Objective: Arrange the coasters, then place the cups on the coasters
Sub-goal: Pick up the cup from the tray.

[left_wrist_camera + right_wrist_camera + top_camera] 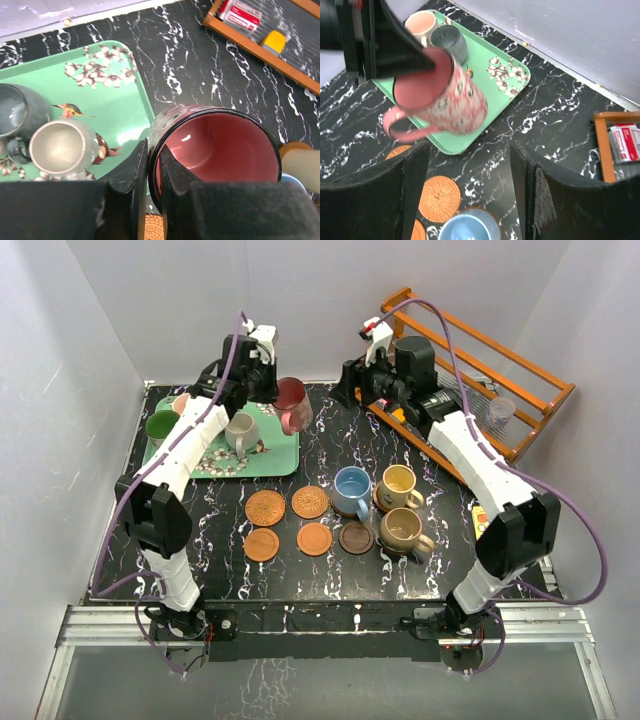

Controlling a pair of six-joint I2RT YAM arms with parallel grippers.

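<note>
Over black marbled table [335, 440] and edge of green tray [280, 458], maroon mug [291, 405], rim tight in closed left hand [152, 157].

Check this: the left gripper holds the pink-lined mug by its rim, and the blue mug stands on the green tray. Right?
No: the top view shows the blue mug on the table, off the green tray. The left gripper does hold the pink-lined mug.
</note>
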